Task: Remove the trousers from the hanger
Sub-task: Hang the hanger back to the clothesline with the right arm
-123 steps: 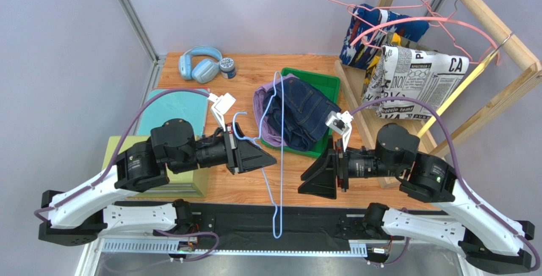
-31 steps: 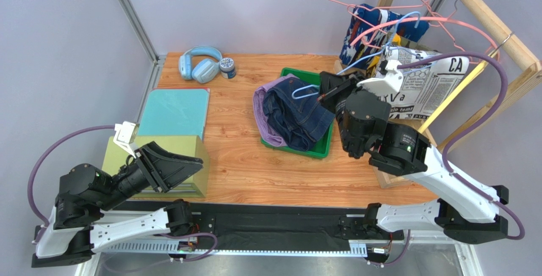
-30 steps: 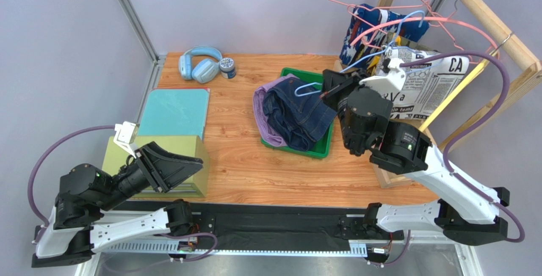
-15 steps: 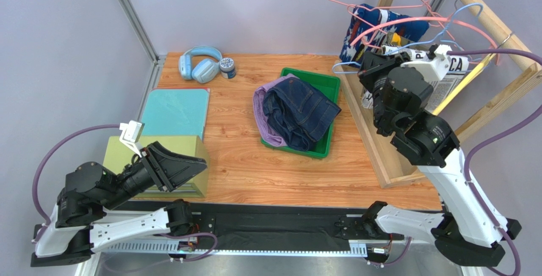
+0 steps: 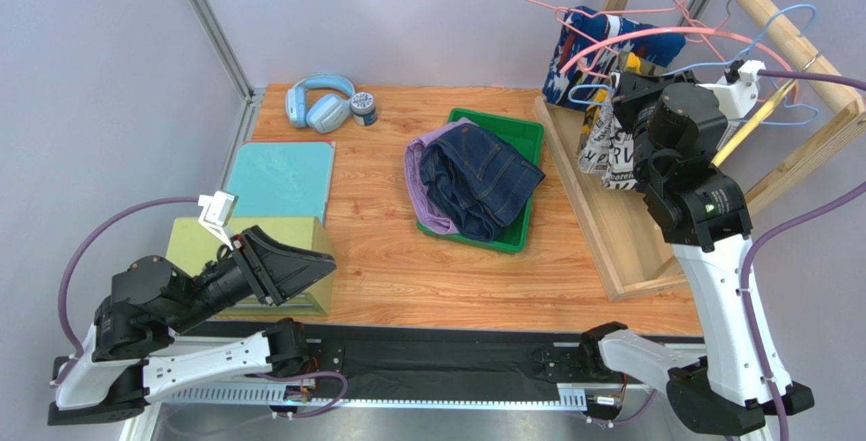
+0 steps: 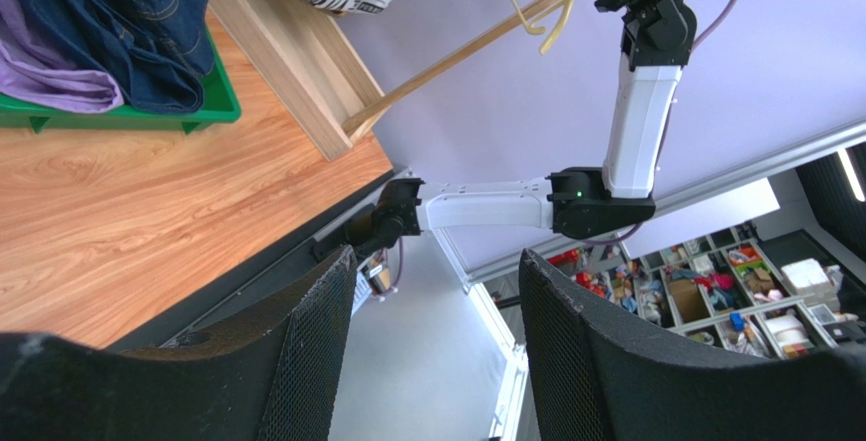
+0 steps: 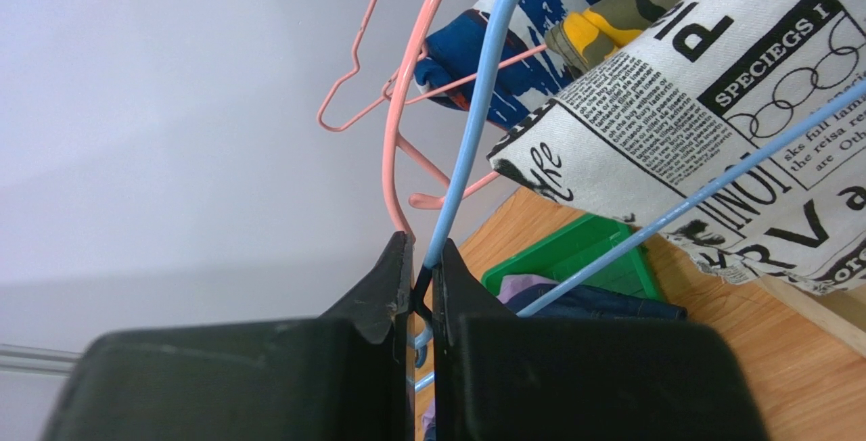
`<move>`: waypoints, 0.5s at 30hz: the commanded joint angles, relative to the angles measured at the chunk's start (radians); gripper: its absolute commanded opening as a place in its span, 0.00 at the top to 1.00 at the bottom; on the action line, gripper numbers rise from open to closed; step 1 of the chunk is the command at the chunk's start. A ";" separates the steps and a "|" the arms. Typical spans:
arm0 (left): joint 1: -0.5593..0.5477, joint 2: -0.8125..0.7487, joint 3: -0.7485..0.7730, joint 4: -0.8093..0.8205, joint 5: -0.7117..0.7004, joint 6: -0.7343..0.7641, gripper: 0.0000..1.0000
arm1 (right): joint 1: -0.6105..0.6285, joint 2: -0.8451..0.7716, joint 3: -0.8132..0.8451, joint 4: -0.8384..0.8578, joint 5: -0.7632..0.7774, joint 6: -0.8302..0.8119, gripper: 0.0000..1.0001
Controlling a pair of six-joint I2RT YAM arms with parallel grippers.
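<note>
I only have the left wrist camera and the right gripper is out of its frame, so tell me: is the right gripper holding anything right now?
Observer: Yes. The right gripper is shut on the wire of a blue hanger.
Operator: Are there trousers on that hanger?
Observer: No, the top view shows it as bare wire.
Operator: Any other trousers hanging up there?
Observer: Behind the newsprint trousers hangs a blue-white-red print pair.
</note>
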 commanded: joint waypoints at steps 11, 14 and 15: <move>0.000 0.049 0.025 0.026 0.034 0.006 0.34 | -0.170 -0.051 -0.034 -0.018 -0.176 0.078 1.00; 0.000 0.049 0.022 0.027 0.037 0.009 0.34 | -0.170 -0.101 -0.094 -0.014 -0.186 0.084 1.00; 0.000 0.049 0.021 0.027 0.038 0.008 0.34 | -0.170 -0.115 -0.106 -0.014 -0.187 0.082 1.00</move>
